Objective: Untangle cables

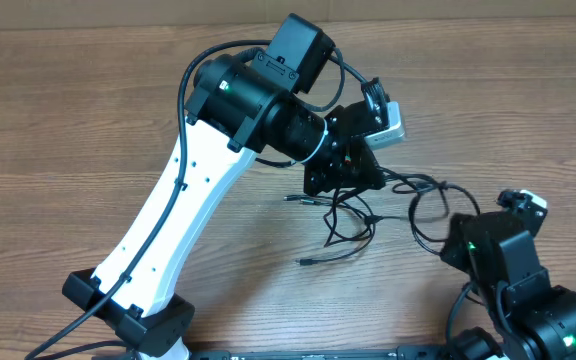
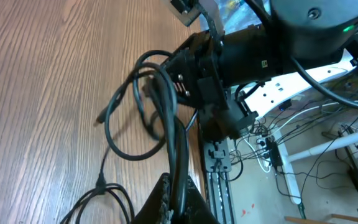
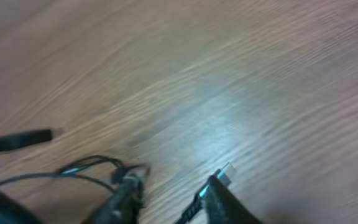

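Observation:
The cables (image 1: 353, 215) are thin black cords lying tangled at mid-table, with loops (image 1: 430, 208) spreading right and a plug tip (image 1: 306, 262) trailing left. My left gripper (image 1: 343, 172) sits over the top of the tangle. In the left wrist view it (image 2: 180, 202) is shut on a black cord that rises from the jaws into a loop (image 2: 135, 112). In the blurred right wrist view my right gripper (image 3: 176, 199) stands partly open high over the wood. A silver-tipped plug (image 3: 227, 172) lies against its right finger, and thin cords (image 3: 86, 167) lie by its left finger.
The right arm (image 1: 508, 260) stands at the table's lower right, close to the cable loops. The white left arm (image 1: 168, 220) slants across from the lower left. Past the table edge are a rail (image 2: 219, 168) and floor wiring (image 2: 272, 149).

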Tool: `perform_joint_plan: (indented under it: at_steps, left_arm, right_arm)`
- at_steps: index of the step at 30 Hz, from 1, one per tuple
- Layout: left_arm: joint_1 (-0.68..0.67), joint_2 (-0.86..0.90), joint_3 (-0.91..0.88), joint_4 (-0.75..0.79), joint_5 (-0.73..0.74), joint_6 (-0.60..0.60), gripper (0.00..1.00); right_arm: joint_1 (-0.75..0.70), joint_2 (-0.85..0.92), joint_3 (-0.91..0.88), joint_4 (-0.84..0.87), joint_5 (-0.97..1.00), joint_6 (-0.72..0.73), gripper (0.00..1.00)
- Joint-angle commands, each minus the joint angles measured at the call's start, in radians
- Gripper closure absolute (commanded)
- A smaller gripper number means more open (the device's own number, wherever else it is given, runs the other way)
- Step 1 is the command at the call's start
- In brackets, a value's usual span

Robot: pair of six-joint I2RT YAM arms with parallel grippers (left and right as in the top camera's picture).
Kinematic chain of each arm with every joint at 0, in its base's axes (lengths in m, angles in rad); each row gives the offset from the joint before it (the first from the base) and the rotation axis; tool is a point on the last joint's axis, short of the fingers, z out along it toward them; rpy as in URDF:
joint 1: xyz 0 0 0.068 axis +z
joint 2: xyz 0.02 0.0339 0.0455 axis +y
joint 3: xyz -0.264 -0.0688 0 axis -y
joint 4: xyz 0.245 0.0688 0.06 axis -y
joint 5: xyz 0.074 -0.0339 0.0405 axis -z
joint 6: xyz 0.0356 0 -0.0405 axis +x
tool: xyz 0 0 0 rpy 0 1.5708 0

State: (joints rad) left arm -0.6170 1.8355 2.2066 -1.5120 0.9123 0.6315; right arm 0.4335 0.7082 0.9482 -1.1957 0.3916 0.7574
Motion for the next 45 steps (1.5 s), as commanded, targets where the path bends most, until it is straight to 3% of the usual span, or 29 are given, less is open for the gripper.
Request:
perform_joint_plan:
  at_steps: [1,3,6,9,11,20,22,24,25,28,31,32,42,45]
  left_arm:
    - [0.012,-0.014,0.021,0.002,0.008,-0.006,0.96]
    - [0.015,-0.014,0.021,0.002,0.019,-0.006,0.96]
    - [0.020,-0.016,0.022,0.006,0.022,-0.002,0.96]
    - [0.053,-0.025,0.022,0.019,0.040,-0.008,0.96]
    - [0.089,-0.036,0.022,0.026,0.088,-0.006,0.96]
    - [0.315,-0.105,0.022,0.090,0.356,-0.002,0.96]
    - [0.370,-0.114,0.022,0.100,0.414,-0.002,0.96]
    - [0.415,-0.117,0.022,0.101,0.453,-0.003,0.96]
    - [0.434,-0.117,0.022,0.099,0.476,-0.003,0.96]
    - [0.458,-0.117,0.021,0.085,0.498,-0.003,0.96]
    - [0.451,-0.117,0.021,0.075,0.480,-0.003,0.96]
    - [0.448,-0.117,0.021,0.076,0.467,-0.003,0.96]
    - [0.446,-0.117,0.021,0.076,0.372,-0.023,0.96]
    - [0.446,-0.117,0.021,0.077,0.372,-0.030,0.96]
  right_arm:
    - [0.003,0.001,0.013,-0.044,0.072,-0.001,0.73]
    - [0.003,0.001,0.013,-0.070,0.089,0.003,0.73]
    - [0.003,0.001,0.013,-0.127,0.137,0.070,0.53]
    - [0.003,0.001,0.013,-0.166,0.160,0.127,0.49]
    - [0.003,0.001,0.013,-0.164,0.159,0.131,0.36]
    - [0.003,0.001,0.013,-0.165,0.162,0.133,0.27]
    - [0.003,0.001,0.013,-0.164,0.161,0.134,0.18]
    - [0.003,0.001,0.013,-0.163,0.161,0.133,0.18]
    - [0.003,0.001,0.013,-0.161,0.161,0.133,0.23]
    - [0.003,0.001,0.013,-0.156,0.157,0.133,0.67]
    - [0.003,0.001,0.013,-0.156,0.157,0.133,0.91]
    - [0.003,0.001,0.013,-0.156,0.157,0.134,0.95]
    - [0.003,0.001,0.013,-0.152,0.154,0.133,0.96]
    - [0.003,0.001,0.013,-0.152,0.151,0.133,0.88]
